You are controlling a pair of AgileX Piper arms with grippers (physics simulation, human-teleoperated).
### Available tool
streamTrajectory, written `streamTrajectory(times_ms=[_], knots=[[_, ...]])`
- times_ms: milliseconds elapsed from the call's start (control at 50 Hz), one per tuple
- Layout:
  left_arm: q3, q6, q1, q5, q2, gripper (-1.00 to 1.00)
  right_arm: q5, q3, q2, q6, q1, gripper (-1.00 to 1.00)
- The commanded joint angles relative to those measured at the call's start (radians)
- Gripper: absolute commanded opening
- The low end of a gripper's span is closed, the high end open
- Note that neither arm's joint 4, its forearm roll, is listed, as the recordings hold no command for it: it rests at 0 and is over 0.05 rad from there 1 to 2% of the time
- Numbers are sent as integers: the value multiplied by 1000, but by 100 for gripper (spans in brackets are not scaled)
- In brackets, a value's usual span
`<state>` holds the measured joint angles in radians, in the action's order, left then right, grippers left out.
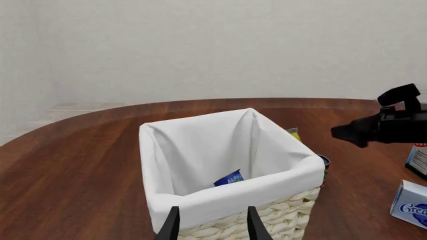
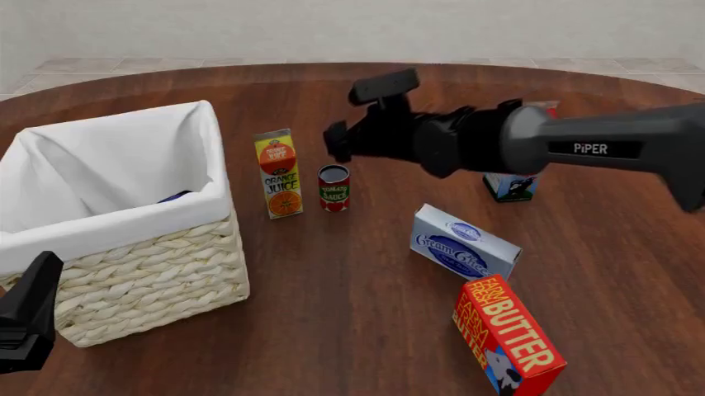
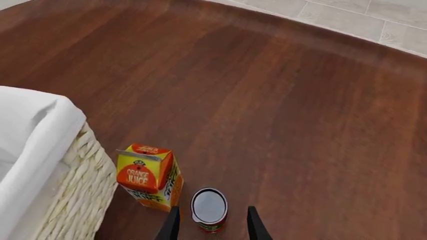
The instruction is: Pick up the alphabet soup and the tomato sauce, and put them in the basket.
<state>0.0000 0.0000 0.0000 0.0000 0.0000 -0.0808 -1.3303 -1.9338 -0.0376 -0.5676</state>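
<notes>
right hand [image 3: 210, 227] spread, above tomato sauce [image 3: 209, 210] | left hand [image 1: 211, 225] spread, over basket [image 1: 287, 215]

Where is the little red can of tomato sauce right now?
In the front view the tomato sauce stands upright on the table near the middle, just right of the orange juice carton, with the right gripper above it.

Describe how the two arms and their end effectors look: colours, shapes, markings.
The right arm is a thick dark-grey tube marked "PiPER" in white, ending in blocky black wrist housings and a black right end effector. Each wrist view shows two slim black fingers. Only a black wedge of the left end effector shows in front. No cables are visible.
</notes>
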Motion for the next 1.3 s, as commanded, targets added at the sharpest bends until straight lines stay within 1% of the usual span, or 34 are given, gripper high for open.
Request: streamTrajectory(times_ms=[20, 260, 520, 1300], knots=[[0, 0, 0, 0, 0, 100, 3, -21, -43, 8, -10, 100], [0, 0, 0, 0, 0, 100, 11, -44, -67, 13, -22, 100], [0, 0, 0, 0, 0, 100, 20, -68, -104, 28, -15, 100], [0, 0, 0, 0, 0, 100, 45, -98, -180, 52, -9, 100]])
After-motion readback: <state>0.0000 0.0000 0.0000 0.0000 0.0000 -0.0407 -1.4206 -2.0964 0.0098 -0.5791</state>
